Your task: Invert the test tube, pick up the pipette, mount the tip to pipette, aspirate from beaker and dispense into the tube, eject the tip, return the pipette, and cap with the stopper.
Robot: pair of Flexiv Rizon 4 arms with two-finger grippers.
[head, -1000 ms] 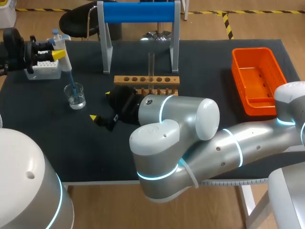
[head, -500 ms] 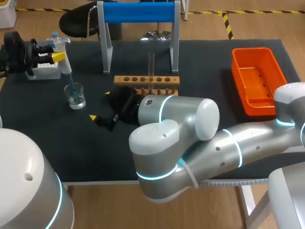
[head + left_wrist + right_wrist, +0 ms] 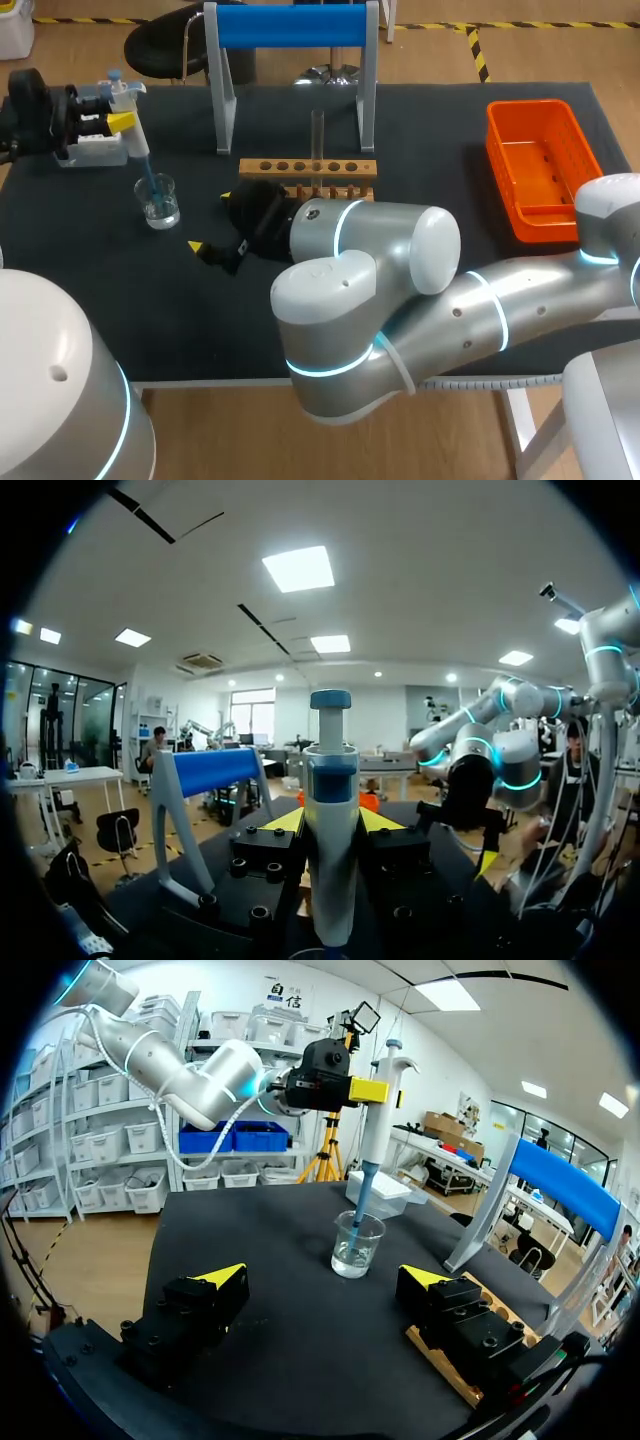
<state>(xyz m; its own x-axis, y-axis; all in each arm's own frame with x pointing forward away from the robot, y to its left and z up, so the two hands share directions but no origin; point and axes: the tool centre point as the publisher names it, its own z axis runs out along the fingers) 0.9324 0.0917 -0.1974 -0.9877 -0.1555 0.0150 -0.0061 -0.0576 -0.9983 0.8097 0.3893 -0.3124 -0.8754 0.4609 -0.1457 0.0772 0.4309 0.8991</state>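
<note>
My left gripper [image 3: 118, 120] at the table's far left is shut on the white pipette [image 3: 133, 135], whose blue tip dips into the glass beaker [image 3: 159, 200]. In the left wrist view the pipette [image 3: 330, 820] stands upright between the yellow fingers of that gripper [image 3: 330, 825]. The clear test tube [image 3: 317, 135] stands in the wooden rack [image 3: 308, 168]. My right gripper [image 3: 212, 246] lies low over the table in front of the rack, open and empty. Ahead of the right gripper [image 3: 325, 1278] are the beaker [image 3: 357, 1245], the pipette [image 3: 378, 1090] and my left gripper [image 3: 350, 1088].
A white tip box [image 3: 95, 150] sits behind the beaker. A blue-topped stand [image 3: 290, 25] rises behind the rack. An orange tray [image 3: 540, 170] lies at the right side. My right arm's big links [image 3: 380, 270] cover the table's middle front.
The left gripper and the pipette have shifted slightly, with the tip still in the beaker. The right arm has not moved.
</note>
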